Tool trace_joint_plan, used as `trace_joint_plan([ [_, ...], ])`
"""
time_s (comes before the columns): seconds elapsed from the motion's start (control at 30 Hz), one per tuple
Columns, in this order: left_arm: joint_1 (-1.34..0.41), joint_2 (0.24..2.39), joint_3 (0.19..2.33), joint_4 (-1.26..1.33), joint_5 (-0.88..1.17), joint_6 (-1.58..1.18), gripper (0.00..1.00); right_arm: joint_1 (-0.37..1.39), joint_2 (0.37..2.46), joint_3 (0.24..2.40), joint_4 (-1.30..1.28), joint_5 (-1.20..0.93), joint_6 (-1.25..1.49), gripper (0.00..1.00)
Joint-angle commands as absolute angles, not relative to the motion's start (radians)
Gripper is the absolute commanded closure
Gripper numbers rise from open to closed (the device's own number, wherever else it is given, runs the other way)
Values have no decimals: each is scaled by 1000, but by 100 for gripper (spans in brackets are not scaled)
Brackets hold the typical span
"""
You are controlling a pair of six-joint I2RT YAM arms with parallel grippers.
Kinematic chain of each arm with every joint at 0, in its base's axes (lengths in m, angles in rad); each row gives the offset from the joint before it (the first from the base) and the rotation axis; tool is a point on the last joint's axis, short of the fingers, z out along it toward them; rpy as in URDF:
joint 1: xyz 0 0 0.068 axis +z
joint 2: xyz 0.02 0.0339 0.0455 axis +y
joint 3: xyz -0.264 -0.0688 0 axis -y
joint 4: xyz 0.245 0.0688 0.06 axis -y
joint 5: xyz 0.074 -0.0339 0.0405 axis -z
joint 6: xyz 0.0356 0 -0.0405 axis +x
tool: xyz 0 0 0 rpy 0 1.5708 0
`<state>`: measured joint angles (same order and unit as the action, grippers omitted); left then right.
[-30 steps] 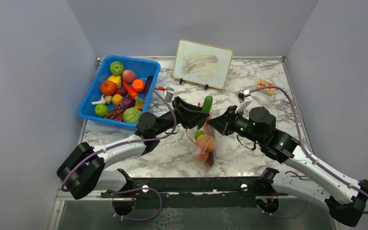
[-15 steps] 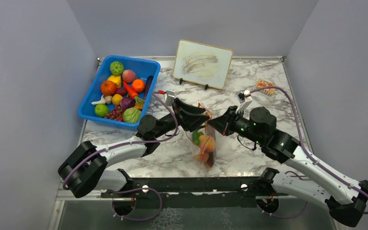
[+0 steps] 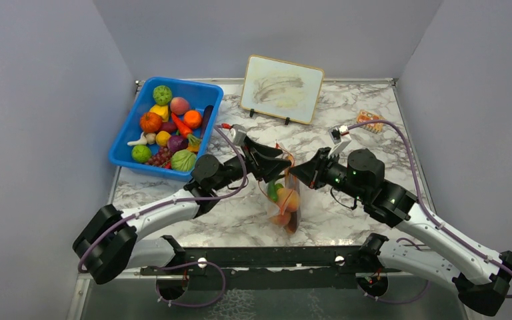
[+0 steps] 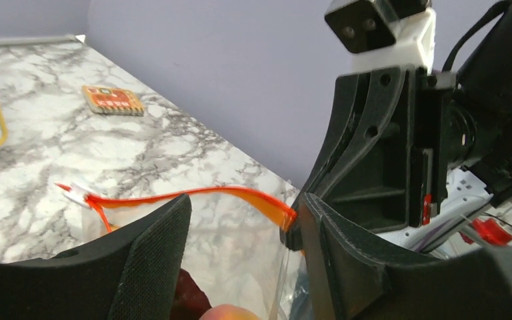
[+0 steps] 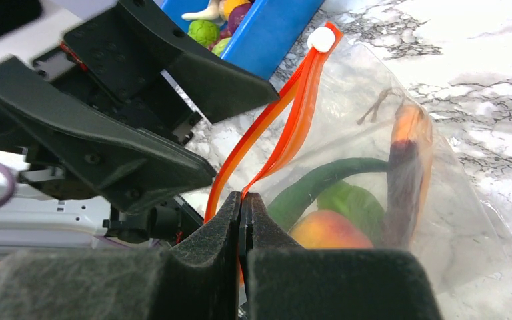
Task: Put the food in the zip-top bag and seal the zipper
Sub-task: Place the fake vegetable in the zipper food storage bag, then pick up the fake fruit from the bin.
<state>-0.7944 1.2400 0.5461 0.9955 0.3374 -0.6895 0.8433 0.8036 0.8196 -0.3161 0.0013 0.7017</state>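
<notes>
The clear zip-top bag [image 3: 284, 200] hangs upright at table centre and holds a peach [image 5: 327, 230], a green pepper [image 5: 353, 200], a long dark green piece and a purple-orange piece. My right gripper [image 3: 295, 172] is shut on the orange-red zipper strip [image 5: 287, 127] partway along one side of the mouth, as the right wrist view [image 5: 243, 200] shows. The white slider tab [image 5: 321, 39] sits at the far end. My left gripper [image 3: 281, 162] is open and empty at the bag's mouth; in the left wrist view [image 4: 243, 208] its fingers straddle the strip [image 4: 173, 197].
A blue bin [image 3: 125, 143] with several toy fruits and vegetables stands at the back left. A framed board [image 3: 282, 80] stands on a small stand at the back. A small orange card [image 3: 371, 121] lies at the back right.
One second ago my left gripper held a long green piece above the bag. It has let it go into the bag and now stands open and empty.
</notes>
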Motion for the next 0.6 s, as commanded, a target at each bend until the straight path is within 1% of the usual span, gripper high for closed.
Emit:
trace_joint_plan([
  [0.0,-799,1132,655,702,242,-534,35,848,781,859,-330,28,672,99],
  [0.13,-798,1067,750,397,71,-363,29,848,761,864,-348,64,652,99],
  [0.33,-783,1073,931,36,-191,-167,26,848,753,867,-348,75,637,99],
  [0.43,-748,1095,1004,-89,-298,-120,27,848,752,870,-347,71,629,99],
  [0.57,-670,1116,1055,-178,-370,-94,29,848,744,868,-346,72,625,99],
])
